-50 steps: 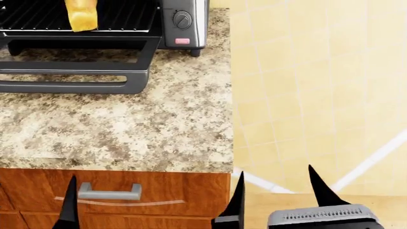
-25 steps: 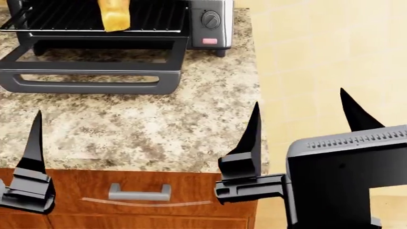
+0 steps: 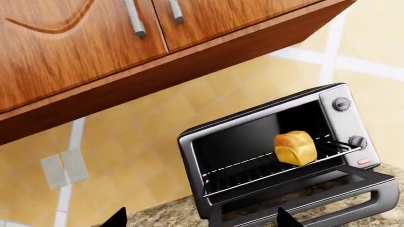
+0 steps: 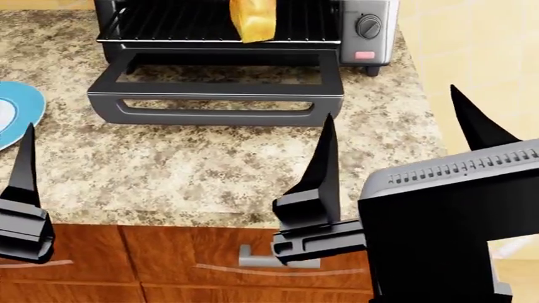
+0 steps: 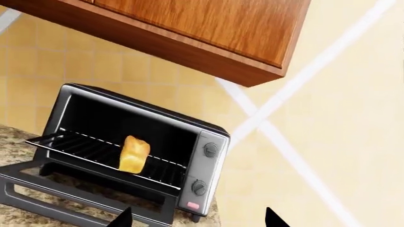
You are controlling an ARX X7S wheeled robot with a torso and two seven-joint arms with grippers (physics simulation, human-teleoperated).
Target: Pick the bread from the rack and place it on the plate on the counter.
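— Where did we find the bread [image 4: 254,19]?

— It sat on the toaster oven's rack [image 4: 177,25], toward the control-knob side, with its golden end facing out over the front rail. In the left wrist view the same bread [image 3: 294,147] stood upright on the wire bars inside the dark oven cavity. The oven door [image 4: 217,95] lay folded down flat on the table [image 4: 202,170] in front of it.

— And the plate [image 4: 19,113]?

— We saw only part of its light-blue rim at the head view's left edge, lying on the table well apart from the oven.

— What about our end effectors?

— The right end effector [image 4: 396,136] hovered near the table's front corner, its two pointed fingers spread wide with nothing between them. Of the left end effector [image 4: 24,189] we saw just one finger in the head view, above the table's front edge; the left wrist view showed two fingertips set wide apart, so it was spread too and held nothing. Both were well short of the bread.
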